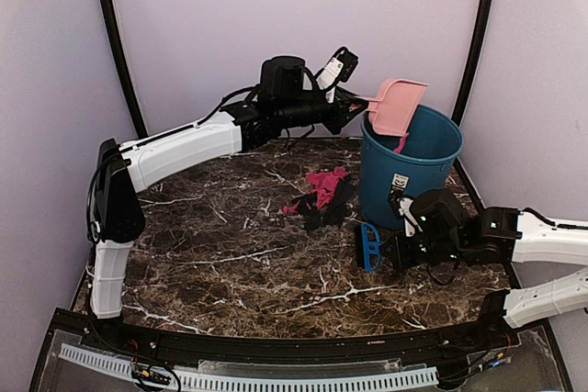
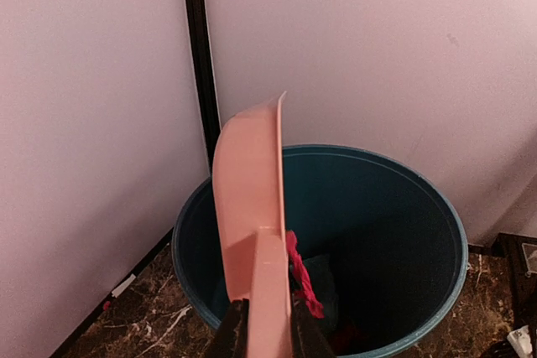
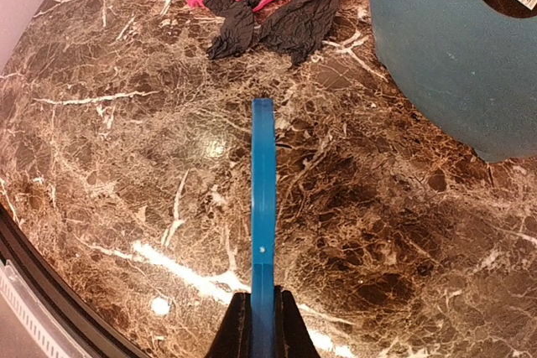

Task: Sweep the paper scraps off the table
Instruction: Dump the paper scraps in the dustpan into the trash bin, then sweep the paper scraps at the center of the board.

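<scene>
Above the one teal bin [image 1: 409, 172] my left pincer [image 2: 267, 337] pinches one pink dustpan [image 2: 247, 190]. Beside the bin my right pincer [image 3: 263, 329] grips one blue brush [image 3: 263, 182]. One heap of pink and black paper scraps [image 1: 323, 195] lies left of the bin on the marble table [image 1: 220, 245]; pale lilac walls [image 1: 276, 16] behind.

We count one table [image 1: 220, 245] and two arms, the left arm [image 1: 179, 149] and the right arm [image 1: 542, 243]. There is one blue bin [image 1: 409, 167], at 2 o'clock on the table, one pink dustpan [image 1: 397, 106], and one blue brush [image 1: 369, 247] at 4 o'clock. The paper scraps [image 1: 323, 195] make one heap at 1 o'clock; they overlap, so we cannot give the exact number, but we see at least two black pieces and two pink. One more pink scrap [image 2: 300, 278] shows inside the bin
</scene>
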